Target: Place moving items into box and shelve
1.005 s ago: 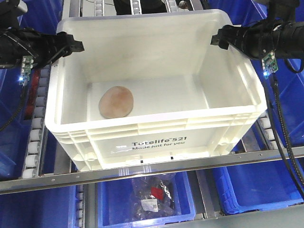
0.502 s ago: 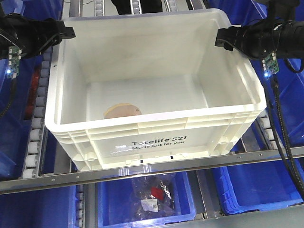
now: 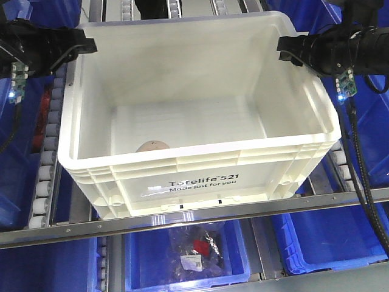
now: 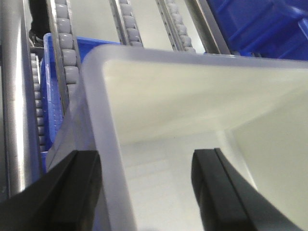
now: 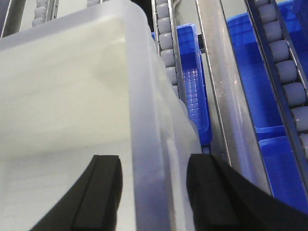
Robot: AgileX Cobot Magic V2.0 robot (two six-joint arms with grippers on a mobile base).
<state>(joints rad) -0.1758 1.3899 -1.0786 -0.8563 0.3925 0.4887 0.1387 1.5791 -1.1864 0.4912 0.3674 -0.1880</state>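
At the left rim of the box (image 3: 91, 164) my left gripper (image 4: 144, 187) straddles the wall, jaws spread, not yet clamped; at the right rim my right gripper (image 5: 151, 192) does likewise. The pink ball (image 3: 152, 146) lies low by the near wall. I judge the tote stiff, light and slick, so grip under the ribbed lip

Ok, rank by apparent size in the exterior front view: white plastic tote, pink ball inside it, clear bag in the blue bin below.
1. White plastic tote, by far.
2. Clear bag.
3. Pink ball, mostly hidden behind the tote's front wall, so unsure.
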